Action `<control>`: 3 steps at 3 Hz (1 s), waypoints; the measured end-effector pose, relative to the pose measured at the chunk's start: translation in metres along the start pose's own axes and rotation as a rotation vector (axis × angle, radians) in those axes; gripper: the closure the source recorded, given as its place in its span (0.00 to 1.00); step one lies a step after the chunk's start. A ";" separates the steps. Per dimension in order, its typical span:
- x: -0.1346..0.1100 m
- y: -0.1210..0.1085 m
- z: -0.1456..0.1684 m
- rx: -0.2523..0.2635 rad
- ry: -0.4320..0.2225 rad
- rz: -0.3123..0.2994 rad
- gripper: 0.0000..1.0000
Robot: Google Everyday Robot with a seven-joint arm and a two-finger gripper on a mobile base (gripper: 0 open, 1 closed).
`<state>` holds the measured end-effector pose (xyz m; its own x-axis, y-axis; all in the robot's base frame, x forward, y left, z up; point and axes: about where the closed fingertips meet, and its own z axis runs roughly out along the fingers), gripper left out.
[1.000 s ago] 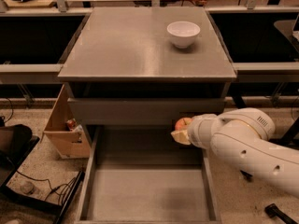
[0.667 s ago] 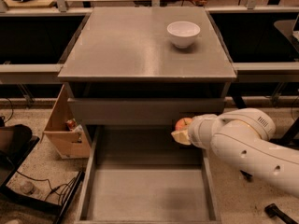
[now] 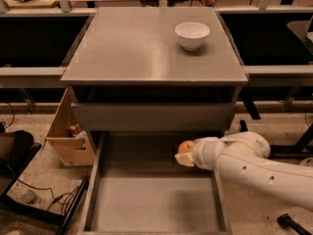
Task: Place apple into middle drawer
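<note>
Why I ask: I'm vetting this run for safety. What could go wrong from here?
1. The apple is held in the claw over the middle drawer, near its right rear corner; released from there, it may bounce or roll against the walls.
2. The arm crosses low over that drawer's right side, so descending further might knock it.
</note>
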<state>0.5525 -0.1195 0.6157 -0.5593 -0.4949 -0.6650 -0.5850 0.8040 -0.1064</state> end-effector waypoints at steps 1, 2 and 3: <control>0.048 0.016 0.056 -0.084 -0.007 0.007 1.00; 0.079 0.023 0.098 -0.134 -0.030 -0.002 1.00; 0.107 0.024 0.139 -0.164 -0.046 -0.007 1.00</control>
<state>0.5596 -0.1074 0.4391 -0.5294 -0.4819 -0.6983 -0.6793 0.7339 0.0085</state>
